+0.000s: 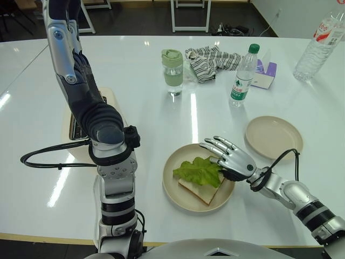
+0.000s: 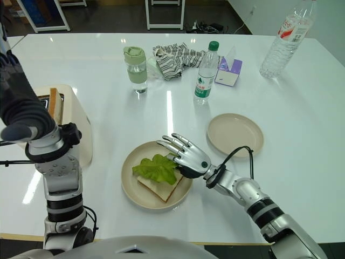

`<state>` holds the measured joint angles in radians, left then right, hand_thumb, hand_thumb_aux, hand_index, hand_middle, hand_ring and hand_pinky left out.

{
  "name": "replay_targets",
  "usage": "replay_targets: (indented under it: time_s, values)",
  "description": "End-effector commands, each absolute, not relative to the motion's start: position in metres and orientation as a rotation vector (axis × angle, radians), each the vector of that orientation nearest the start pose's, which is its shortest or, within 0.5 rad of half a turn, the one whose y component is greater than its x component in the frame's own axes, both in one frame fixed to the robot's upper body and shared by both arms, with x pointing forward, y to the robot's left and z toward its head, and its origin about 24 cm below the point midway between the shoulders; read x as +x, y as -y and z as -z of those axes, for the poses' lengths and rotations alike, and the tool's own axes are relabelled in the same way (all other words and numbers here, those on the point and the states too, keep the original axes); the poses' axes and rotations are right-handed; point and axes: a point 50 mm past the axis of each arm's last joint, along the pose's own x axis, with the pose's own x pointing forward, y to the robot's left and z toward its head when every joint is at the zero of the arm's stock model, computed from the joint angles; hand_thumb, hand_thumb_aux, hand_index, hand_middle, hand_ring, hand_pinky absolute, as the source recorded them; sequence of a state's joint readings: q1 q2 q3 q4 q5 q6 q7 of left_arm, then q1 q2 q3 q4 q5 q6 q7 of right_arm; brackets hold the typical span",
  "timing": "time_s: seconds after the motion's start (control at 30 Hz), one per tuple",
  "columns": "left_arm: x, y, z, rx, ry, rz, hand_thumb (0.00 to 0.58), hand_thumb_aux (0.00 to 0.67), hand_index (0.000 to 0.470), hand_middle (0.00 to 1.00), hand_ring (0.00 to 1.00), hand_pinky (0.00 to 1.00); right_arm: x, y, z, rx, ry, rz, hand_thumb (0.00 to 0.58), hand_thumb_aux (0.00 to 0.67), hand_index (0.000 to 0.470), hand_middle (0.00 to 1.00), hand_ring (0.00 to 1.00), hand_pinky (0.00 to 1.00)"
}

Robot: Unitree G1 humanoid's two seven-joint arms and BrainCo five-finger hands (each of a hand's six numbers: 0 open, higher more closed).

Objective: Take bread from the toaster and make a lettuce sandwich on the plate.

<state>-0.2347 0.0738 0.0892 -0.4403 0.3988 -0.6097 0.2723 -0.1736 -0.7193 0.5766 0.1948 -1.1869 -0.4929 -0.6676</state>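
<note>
A cream plate (image 1: 175, 195) sits near the table's front edge and holds a slice of bread (image 1: 204, 191) with a green lettuce leaf (image 1: 197, 170) on top. My right hand (image 1: 233, 159) hovers open over the plate's right rim, fingers stretched out flat, their tips reaching past the leaf toward the plate's far rim. The cream toaster (image 2: 73, 132) stands at the left with a slice of bread (image 2: 53, 103) upright in its slot. My left arm (image 1: 105, 127) rises in front of the toaster, its raised hand running up past the top left of the view.
A second, bare plate (image 1: 273, 136) lies right of the sandwich plate. Farther back stand a green tumbler (image 1: 172, 69), a green-capped bottle (image 1: 243, 75), a striped cloth (image 1: 211, 60), a tissue box (image 1: 266, 74) and a large bottle (image 1: 319, 46). A black cable (image 1: 48, 157) loops beside the toaster.
</note>
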Motion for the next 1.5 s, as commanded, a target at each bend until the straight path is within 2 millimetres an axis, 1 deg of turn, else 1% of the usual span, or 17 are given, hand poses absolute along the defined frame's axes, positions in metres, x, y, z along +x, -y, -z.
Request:
replay_targets:
  time_s: [0.03, 0.17, 0.2, 0.23, 0.27, 0.4, 0.53, 0.7, 0.8, 0.87, 0.97, 1.07, 1.2, 1.27, 1.3, 1.37, 1.5]
  values:
    - [0.204, -0.149, -0.231, 0.333, 1.317, -0.24, 0.0, 0.0, 0.0, 0.0, 0.0, 0.0, 0.221, 0.161, -0.029, -1.519, 0.882, -0.603, 0.58, 0.67, 0.47, 0.0, 0.0, 0.0]
    - [0.203, -0.151, -0.233, 0.338, 1.318, -0.246, 0.0, 0.0, 0.0, 0.0, 0.0, 0.0, 0.22, 0.161, -0.029, -1.531, 0.892, -0.619, 0.58, 0.67, 0.47, 0.0, 0.0, 0.0]
    - [0.203, -0.151, -0.233, 0.339, 1.318, -0.248, 0.0, 0.0, 0.0, 0.0, 0.0, 0.0, 0.219, 0.16, -0.029, -1.532, 0.899, -0.625, 0.574, 0.604, 0.424, 0.0, 0.0, 0.0]
    - [0.203, -0.152, -0.234, 0.341, 1.318, -0.249, 0.0, 0.0, 0.0, 0.0, 0.0, 0.0, 0.218, 0.158, -0.029, -1.532, 0.909, -0.634, 0.271, 0.181, 0.127, 0.0, 0.0, 0.0]
    - [0.203, -0.152, -0.234, 0.342, 1.318, -0.25, 0.0, 0.0, 0.0, 0.0, 0.0, 0.0, 0.217, 0.156, -0.03, -1.527, 0.919, -0.644, 0.0, 0.0, 0.0, 0.0, 0.0, 0.0]
    - [0.204, -0.151, -0.234, 0.343, 1.316, -0.247, 0.0, 0.0, 0.0, 0.0, 0.0, 0.0, 0.214, 0.15, -0.035, -1.513, 0.967, -0.651, 0.0, 0.0, 0.0, 0.0, 0.0, 0.0]
    - [0.206, -0.151, -0.234, 0.345, 1.313, -0.246, 0.0, 0.0, 0.0, 0.0, 0.0, 0.0, 0.216, 0.155, -0.046, -1.526, 1.002, -0.608, 0.0, 0.0, 0.0, 0.0, 0.0, 0.0]
    - [0.207, -0.152, -0.234, 0.348, 1.312, -0.25, 0.0, 0.0, 0.0, 0.0, 0.0, 0.0, 0.217, 0.162, -0.052, -1.549, 1.002, -0.575, 0.0, 0.0, 0.0, 0.0, 0.0, 0.0]
    - [0.208, -0.157, -0.238, 0.369, 1.309, -0.301, 0.0, 0.0, 0.0, 0.0, 0.0, 0.0, 0.217, 0.168, -0.056, -1.556, 0.993, -0.541, 0.0, 0.0, 0.0, 0.0, 0.0, 0.0]
    - [0.209, -0.17, -0.239, 0.407, 1.289, -0.412, 0.0, 0.0, 0.0, 0.0, 0.0, 0.0, 0.217, 0.178, -0.07, -1.452, 0.978, -0.427, 0.0, 0.0, 0.0, 0.0, 0.0, 0.0]
    - [0.215, -0.204, -0.228, 0.487, 1.121, -0.487, 0.0, 0.0, 0.0, 0.0, 0.0, 0.0, 0.218, 0.199, -0.1, -1.229, 0.982, -0.159, 0.0, 0.0, 0.0, 0.0, 0.0, 0.0]
    - [0.216, -0.234, -0.211, 0.648, 0.935, -0.416, 0.0, 0.0, 0.0, 0.0, 0.0, 0.0, 0.216, 0.211, -0.119, -1.07, 1.012, 0.025, 0.0, 0.0, 0.0, 0.0, 0.0, 0.0]
    - [0.214, -0.272, -0.192, 1.031, 0.595, -0.386, 0.0, 0.0, 0.0, 0.0, 0.0, 0.0, 0.215, 0.205, -0.132, -0.993, 1.072, 0.069, 0.0, 0.0, 0.0, 0.0, 0.0, 0.0]
    - [0.21, -0.288, -0.184, 1.139, 0.424, -0.362, 0.0, 0.0, 0.0, 0.0, 0.0, 0.0, 0.215, 0.2, -0.131, -0.996, 1.08, 0.052, 0.0, 0.0, 0.0, 0.0, 0.0, 0.0]
    - [0.208, -0.294, -0.18, 1.209, 0.341, -0.337, 0.0, 0.0, 0.0, 0.0, 0.0, 0.0, 0.215, 0.199, -0.13, -1.002, 1.079, 0.046, 0.0, 0.0, 0.0, 0.0, 0.0, 0.0]
    - [0.206, -0.299, -0.172, 1.282, 0.211, -0.256, 0.0, 0.0, 0.0, 0.0, 0.0, 0.0, 0.215, 0.197, -0.127, -1.023, 1.072, 0.039, 0.0, 0.0, 0.0, 0.0, 0.0, 0.0]
    - [0.21, -0.297, -0.163, 1.374, 0.086, -0.15, 0.0, 0.0, 0.0, 0.0, 0.0, 0.0, 0.212, 0.198, -0.124, -1.049, 1.062, 0.047, 0.0, 0.0, 0.0, 0.0, 0.0, 0.0]
